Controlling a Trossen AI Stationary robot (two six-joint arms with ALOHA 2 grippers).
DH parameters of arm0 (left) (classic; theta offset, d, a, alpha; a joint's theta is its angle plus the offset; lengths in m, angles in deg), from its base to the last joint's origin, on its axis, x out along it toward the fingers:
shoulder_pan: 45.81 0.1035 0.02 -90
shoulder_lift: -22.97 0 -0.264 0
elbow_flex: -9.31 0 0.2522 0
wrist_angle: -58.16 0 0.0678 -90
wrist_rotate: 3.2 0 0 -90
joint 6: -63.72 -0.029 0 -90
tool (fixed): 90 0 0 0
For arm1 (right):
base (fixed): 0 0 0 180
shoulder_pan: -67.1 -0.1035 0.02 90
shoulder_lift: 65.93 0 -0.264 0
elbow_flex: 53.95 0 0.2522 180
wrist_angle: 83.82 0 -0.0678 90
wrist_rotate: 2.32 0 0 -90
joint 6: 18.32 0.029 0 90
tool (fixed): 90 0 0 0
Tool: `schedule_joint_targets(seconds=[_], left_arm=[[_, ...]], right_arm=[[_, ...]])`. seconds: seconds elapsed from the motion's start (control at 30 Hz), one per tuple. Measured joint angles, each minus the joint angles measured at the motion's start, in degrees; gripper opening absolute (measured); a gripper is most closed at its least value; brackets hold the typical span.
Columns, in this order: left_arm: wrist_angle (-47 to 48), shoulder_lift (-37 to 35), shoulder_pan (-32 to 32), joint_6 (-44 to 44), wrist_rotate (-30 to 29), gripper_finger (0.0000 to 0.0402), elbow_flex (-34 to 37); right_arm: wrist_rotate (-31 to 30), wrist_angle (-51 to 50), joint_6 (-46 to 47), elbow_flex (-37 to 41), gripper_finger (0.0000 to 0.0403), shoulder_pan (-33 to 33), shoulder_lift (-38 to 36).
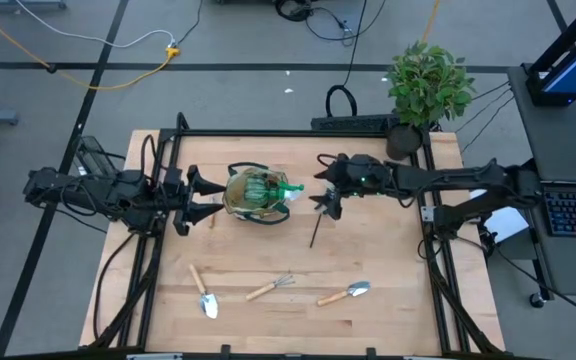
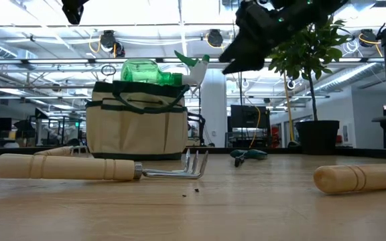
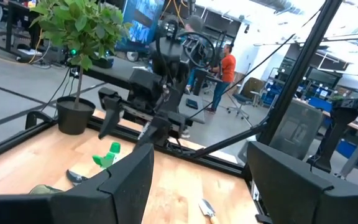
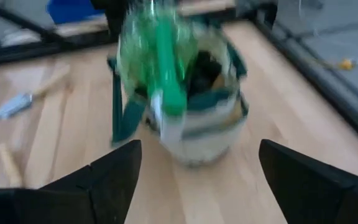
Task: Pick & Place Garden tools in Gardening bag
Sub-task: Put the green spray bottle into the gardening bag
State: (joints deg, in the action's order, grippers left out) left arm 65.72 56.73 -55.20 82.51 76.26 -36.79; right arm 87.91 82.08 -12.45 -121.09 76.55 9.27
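Green plastic shows above the rim of the tan gardening bag (image 1: 253, 195): the spray bottle (image 1: 268, 186) lies on its side across the top, nozzle poking out toward the right gripper (image 1: 326, 190). That gripper hangs just beside the bag with its jaws spread wide and nothing between them. On the bag's far side the left gripper (image 1: 196, 197) waits close by, jaws also apart and empty. The bag stands between the two sets of jaws. Left to pack, judging from the table: green-handled pruning shears lying just below the right jaws, and farther off, well clear of both grippers, two trowels (image 1: 204, 294) (image 1: 345, 293) and a hand rake (image 1: 270, 288). Most of the job seems to remain.
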Motion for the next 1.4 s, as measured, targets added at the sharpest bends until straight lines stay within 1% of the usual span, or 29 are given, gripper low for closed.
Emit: schedule_joint_targets(seconds=[0.2, 0.3, 0.47, 0.57, 0.67, 1.0, 1.23, 1.4], left_arm=[[0.0, 0.0, 0.0, 0.1, 0.0, 0.0267, 0.0], [0.0, 0.0, 0.0, 0.3, 0.0, 0.0267, 0.0], [0.1, 0.0, 0.0, 0.4, 0.0, 0.0267, 0.0], [0.0, 0.0, 0.0, 0.4, 0.0, 0.0267, 0.0], [0.0, 0.0, 0.0, 0.4, 0.0, 0.0267, 0.0], [0.0, 0.0, 0.0, -0.5, -0.1, 0.0267, 0.0], [0.0, 0.0, 0.0, -0.6, -0.1, 0.0267, 0.0], [-0.1, 0.0, 0.0, -0.6, -0.1, 0.0267, 0.0]], right_arm=[[0.5, 6.9, -1.6, 0.0, 0.0316, 0.0, 4.4], [1.2, 7.9, -1.6, 0.0, 0.0316, 0.4, 5.7], [3.8, 14.1, 0.7, -0.1, 0.0312, 1.1, 8.5], [4.4, 15.0, 2.2, -0.1, 0.0304, 1.5, 10.0], [4.3, 16.9, 3.8, -0.1, 0.0287, 1.6, 10.9], [4.1, 16.1, 6.9, -0.5, 0.0213, 1.8, 11.0], [3.4, 16.0, 7.0, -0.5, 0.0178, 1.7, 11.0], [2.8, 16.9, 6.8, -0.5, 0.0137, 1.5, 11.0]])
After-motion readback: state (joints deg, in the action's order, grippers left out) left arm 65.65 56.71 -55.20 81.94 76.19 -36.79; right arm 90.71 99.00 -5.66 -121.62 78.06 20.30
